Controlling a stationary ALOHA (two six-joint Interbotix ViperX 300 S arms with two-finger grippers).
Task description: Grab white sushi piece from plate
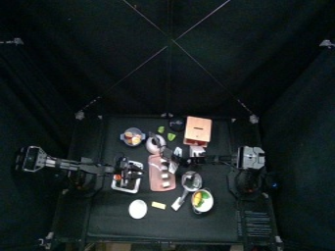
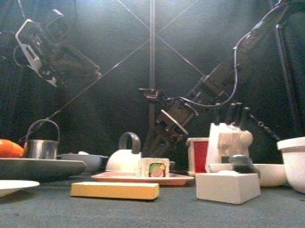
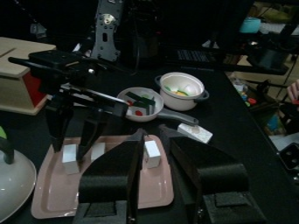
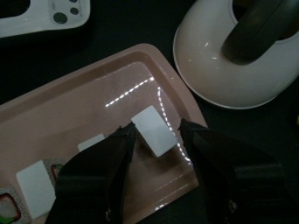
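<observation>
Open right gripper (image 4: 153, 140) straddles white sushi piece (image 4: 155, 133) on plate (image 4: 111, 87).

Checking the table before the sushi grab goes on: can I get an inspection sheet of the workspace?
Surface: black table, crowded in the middle.
Job's things: pink plate holds a white sushi piece and others.
Clutter: white kettle, small pan, white pot, knife block, yellow bar, white cube.
Grippers: right claw open, its jaws on either side of the white piece; left claw open to the left of the plate, holding nothing.
Cables: one along the right arm.
Surroundings: black curtains; cluttered room beyond in the left wrist view.
</observation>
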